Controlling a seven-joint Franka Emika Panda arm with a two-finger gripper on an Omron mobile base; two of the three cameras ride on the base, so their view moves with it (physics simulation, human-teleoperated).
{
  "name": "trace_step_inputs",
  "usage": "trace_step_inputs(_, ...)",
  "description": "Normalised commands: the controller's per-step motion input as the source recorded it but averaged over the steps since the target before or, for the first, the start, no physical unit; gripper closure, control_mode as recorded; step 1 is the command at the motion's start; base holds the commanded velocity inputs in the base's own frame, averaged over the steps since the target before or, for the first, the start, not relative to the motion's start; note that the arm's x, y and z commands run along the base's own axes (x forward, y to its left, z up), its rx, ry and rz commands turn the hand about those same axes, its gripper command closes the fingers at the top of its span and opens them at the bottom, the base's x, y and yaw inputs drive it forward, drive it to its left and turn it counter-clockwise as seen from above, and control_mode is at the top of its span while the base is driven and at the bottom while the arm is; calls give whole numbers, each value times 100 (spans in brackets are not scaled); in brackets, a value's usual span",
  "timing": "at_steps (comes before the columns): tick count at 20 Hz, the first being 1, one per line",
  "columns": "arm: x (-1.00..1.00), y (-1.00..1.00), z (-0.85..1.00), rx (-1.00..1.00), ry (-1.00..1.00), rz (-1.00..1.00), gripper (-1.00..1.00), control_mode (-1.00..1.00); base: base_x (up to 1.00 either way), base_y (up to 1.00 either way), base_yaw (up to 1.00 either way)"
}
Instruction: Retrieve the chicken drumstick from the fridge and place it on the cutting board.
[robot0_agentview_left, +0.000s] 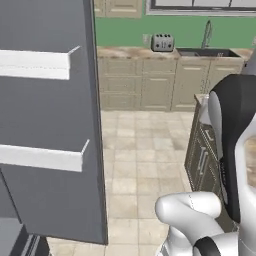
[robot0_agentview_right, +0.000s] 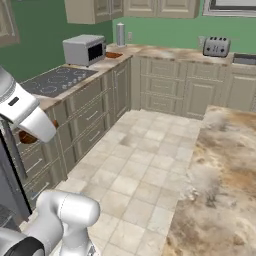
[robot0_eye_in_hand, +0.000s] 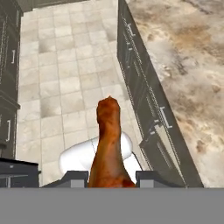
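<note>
The chicken drumstick (robot0_eye_in_hand: 108, 144), reddish-brown and glossy, stands between my gripper's (robot0_eye_in_hand: 111, 178) two dark fingertips, thick end at the jaws and narrow end pointing away. The gripper is shut on it, above the tiled floor and beside the island. In the right base view the drumstick (robot0_agentview_right: 27, 136) peeks out under the white hand at the left. The fridge's open grey door (robot0_agentview_left: 50, 125) with white bins stands at the left. The cutting board (robot0_agentview_right: 114, 55) lies flat on the left counter, just right of the microwave (robot0_agentview_right: 84, 49).
An island with a marbled top (robot0_agentview_right: 220, 165) and dark drawer fronts (robot0_eye_in_hand: 148, 100) runs along the right. A cooktop (robot0_agentview_right: 55, 80) sits on the left counter, a toaster (robot0_agentview_right: 216, 46) on the back one. Tiled floor (robot0_agentview_right: 145, 160) lies open between the counters.
</note>
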Motion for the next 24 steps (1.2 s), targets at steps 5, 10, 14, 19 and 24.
trace_step_inputs(5,0,0,0,0,0,0,100,100,77,-61,-18)
trace_step_inputs(10,0,0,0,0,0,0,100,100,82,-66,-12)
trace_step_inputs(14,0,0,0,0,0,0,100,100,75,-31,-10)
trace_step_inputs(19,0,0,0,0,0,0,100,100,74,-15,-1)
trace_step_inputs(24,0,0,0,0,0,0,100,100,100,-7,0)
